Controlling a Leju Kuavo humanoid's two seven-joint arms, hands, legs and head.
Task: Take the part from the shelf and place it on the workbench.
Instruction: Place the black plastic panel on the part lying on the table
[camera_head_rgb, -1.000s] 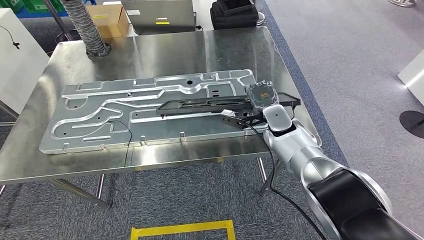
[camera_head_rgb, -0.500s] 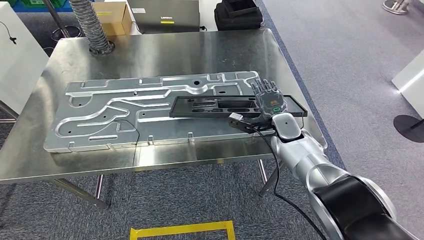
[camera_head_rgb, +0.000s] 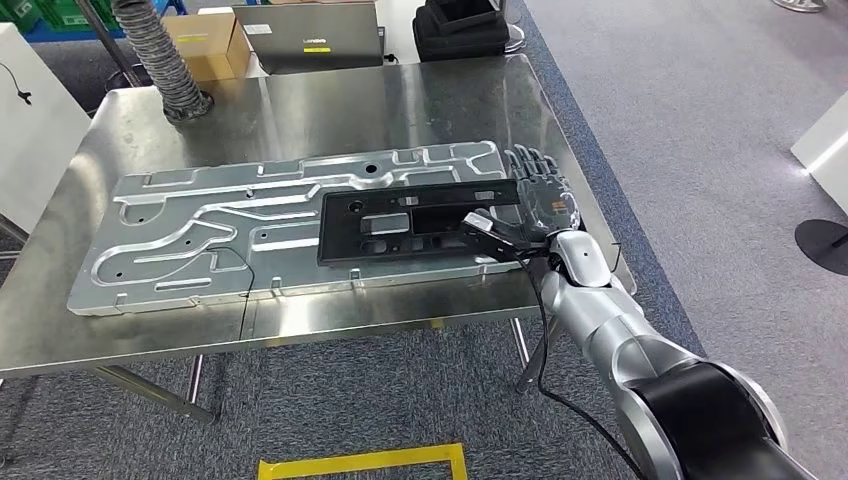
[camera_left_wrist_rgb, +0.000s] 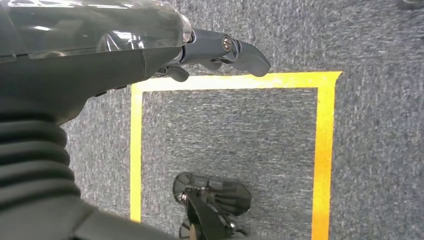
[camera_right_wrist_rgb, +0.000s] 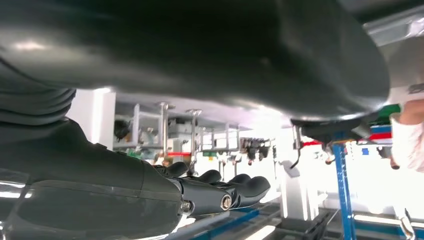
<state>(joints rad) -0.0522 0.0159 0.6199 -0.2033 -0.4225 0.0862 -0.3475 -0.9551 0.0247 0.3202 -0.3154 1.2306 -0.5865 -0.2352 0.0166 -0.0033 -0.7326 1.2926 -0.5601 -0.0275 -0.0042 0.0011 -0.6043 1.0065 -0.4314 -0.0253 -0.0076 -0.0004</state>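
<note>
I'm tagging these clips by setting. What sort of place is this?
Probably a factory or workshop floor. A steel workbench carries a large machined metal plate, where the right hand lies on a black part. A ribbed extraction hose comes down at the back, and yellow tape marks the carpet.

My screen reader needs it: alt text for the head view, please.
The right hand rests on the right end of a flat black part over a large grey metal plate on the steel workbench. A laptop sits beyond it.
</note>
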